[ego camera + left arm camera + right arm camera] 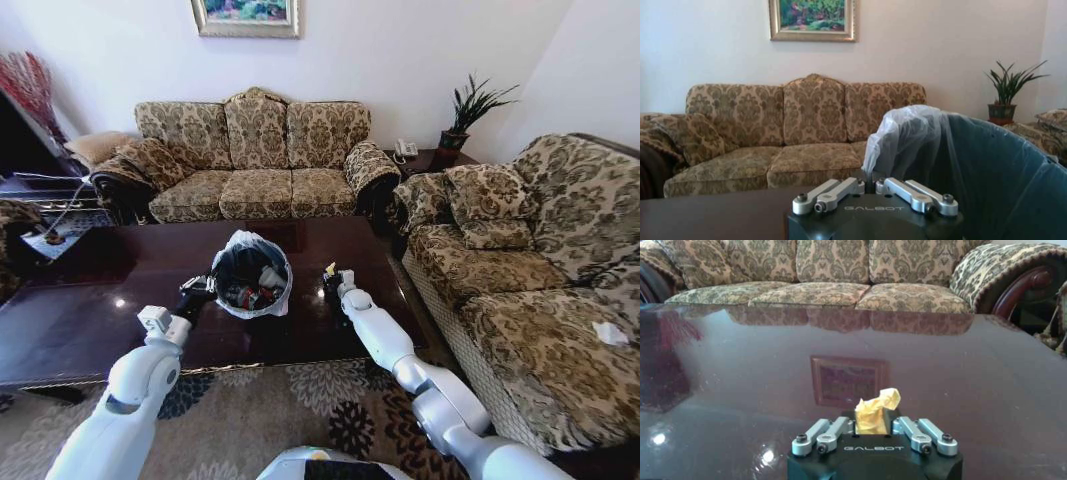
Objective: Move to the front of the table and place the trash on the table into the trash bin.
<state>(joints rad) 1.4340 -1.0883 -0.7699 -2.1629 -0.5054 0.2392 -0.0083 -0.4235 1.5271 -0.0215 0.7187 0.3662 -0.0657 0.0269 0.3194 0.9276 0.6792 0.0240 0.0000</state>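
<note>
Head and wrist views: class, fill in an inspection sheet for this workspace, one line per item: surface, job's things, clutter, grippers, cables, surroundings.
Surface: dark glossy table, reflective.
Job's things: trash bin on the table, bag-lined, holding trash; yellowish scrap in the right gripper.
Clutter: nothing seen loose on the table near the bin.
Grippers: left gripper beside the bin's rim; right gripper closing on the scrap, to the right of the bin.
Cables: nothing seen.
Surroundings: patterned sofa behind, second sofa to the right, potted plant, framed painting.
</note>
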